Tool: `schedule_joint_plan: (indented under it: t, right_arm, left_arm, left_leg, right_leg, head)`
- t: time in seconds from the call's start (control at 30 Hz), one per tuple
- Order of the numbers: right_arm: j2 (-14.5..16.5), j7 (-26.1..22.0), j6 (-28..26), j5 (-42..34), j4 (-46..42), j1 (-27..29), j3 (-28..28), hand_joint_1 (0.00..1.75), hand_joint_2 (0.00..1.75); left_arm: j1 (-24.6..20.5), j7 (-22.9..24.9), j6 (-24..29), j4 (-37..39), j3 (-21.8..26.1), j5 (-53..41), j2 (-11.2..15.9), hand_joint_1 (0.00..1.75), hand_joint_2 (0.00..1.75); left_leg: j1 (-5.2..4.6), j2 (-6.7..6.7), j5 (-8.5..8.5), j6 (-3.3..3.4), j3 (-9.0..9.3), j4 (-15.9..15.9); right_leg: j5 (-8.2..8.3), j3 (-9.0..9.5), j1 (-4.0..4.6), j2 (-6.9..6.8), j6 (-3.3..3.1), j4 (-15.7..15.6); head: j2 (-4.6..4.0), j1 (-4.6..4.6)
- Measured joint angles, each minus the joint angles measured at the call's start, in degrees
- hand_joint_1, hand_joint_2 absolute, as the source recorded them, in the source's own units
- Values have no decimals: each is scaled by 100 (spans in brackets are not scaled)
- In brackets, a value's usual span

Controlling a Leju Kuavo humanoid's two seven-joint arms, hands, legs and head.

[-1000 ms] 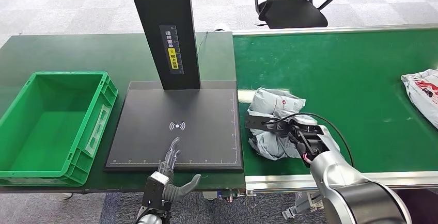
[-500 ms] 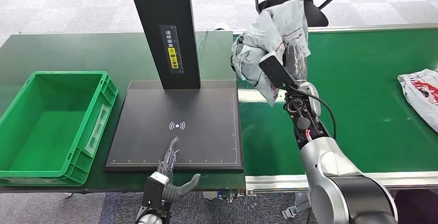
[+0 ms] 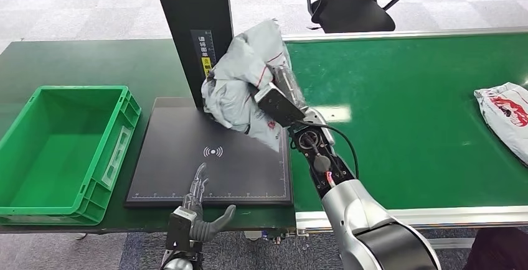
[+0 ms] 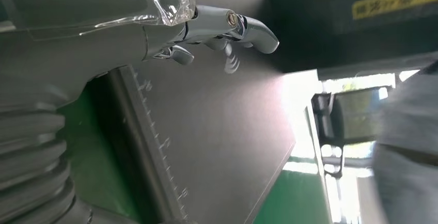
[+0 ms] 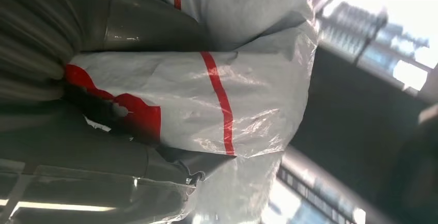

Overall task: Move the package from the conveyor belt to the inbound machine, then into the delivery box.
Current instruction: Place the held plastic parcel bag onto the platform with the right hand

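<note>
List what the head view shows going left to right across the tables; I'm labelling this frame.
Green crate → black scanner pad → grey package held up in the right hand → green conveyor belt → second parcel at the right edge.
</note>
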Motion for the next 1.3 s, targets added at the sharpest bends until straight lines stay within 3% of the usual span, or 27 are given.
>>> schedule_joint_plan:
  t: [0.17,0.33,0.4,0.47,0.53,0.7,0.87,1.03,1.2,1.3]
  right_arm:
    - [199,689,1418,-360,333,94,859,175,175]
    - [241,1338,1987,-787,631,158,1655,175,175]
    - [244,1489,2081,-866,716,160,1828,131,175]
    - [243,1619,2099,-894,792,165,1973,44,175]
    - [240,1690,1907,-881,851,187,2102,0,175]
    - [175,1535,647,-968,902,251,2251,0,175]
    - [-52,417,-396,-1849,528,750,1993,0,175]
    - [-422,-157,-795,-2843,-1322,2460,1489,0,175]
    - [-754,-203,-1897,-2813,-3880,4613,1338,0,175]
    - [-875,-193,-2308,-2775,-4907,5323,1327,0,175]
  left_arm:
    - [495,-1,129,-1051,-9,13,1,0,175]
    - [1075,-2,464,-2186,-45,24,1,0,175]
    - [1239,-2,730,-2581,-93,91,4,0,175]
    - [1371,-2,1092,-2986,-170,152,19,0,175]
    - [1470,-2,1509,-3362,-275,131,55,0,175]
    - [1631,-2,2593,-4153,-629,-75,218,0,175]
    - [1752,-2,2947,-4498,-835,-272,335,0,175]
    - [1787,9,2789,-4535,-842,-544,344,0,175]
    - [1766,329,2447,-4316,-834,-1356,333,0,175]
    - [1696,731,2389,-4063,-868,-1914,340,0,175]
  left_leg:
    - [6,-10,0,-1,-31,0]
    - [6,-10,0,-1,-56,1]
    - [6,-9,-1,-1,-56,1]
    - [6,-9,-1,-2,-56,1]
    - [6,-10,-1,-2,-56,1]
    - [7,-10,-1,-2,-53,1]
    - [6,-22,-2,-2,-53,2]
    - [6,-47,-15,-8,-55,1]
    - [7,-48,-39,-15,-55,-1]
    - [7,-40,-44,-18,-51,-2]
  right_leg:
    - [-1,-32,7,-3,-1,1]
    - [-2,-57,7,-4,-2,0]
    - [-2,-57,7,-4,-1,-1]
    - [-2,-57,7,-4,-1,-2]
    - [-2,-57,7,-5,-2,-2]
    - [-2,-54,7,-6,-2,-2]
    - [-4,-47,6,-19,0,-4]
    - [-26,-40,7,-43,-2,-8]
    - [-49,-38,7,-53,-8,-7]
    - [-52,-39,7,-48,-11,-7]
  head:
    - [0,-1]
    - [0,3]
    - [0,3]
    - [0,2]
    - [0,2]
    - [0,3]
    - [0,5]
    - [0,5]
    - [0,2]
    - [0,2]
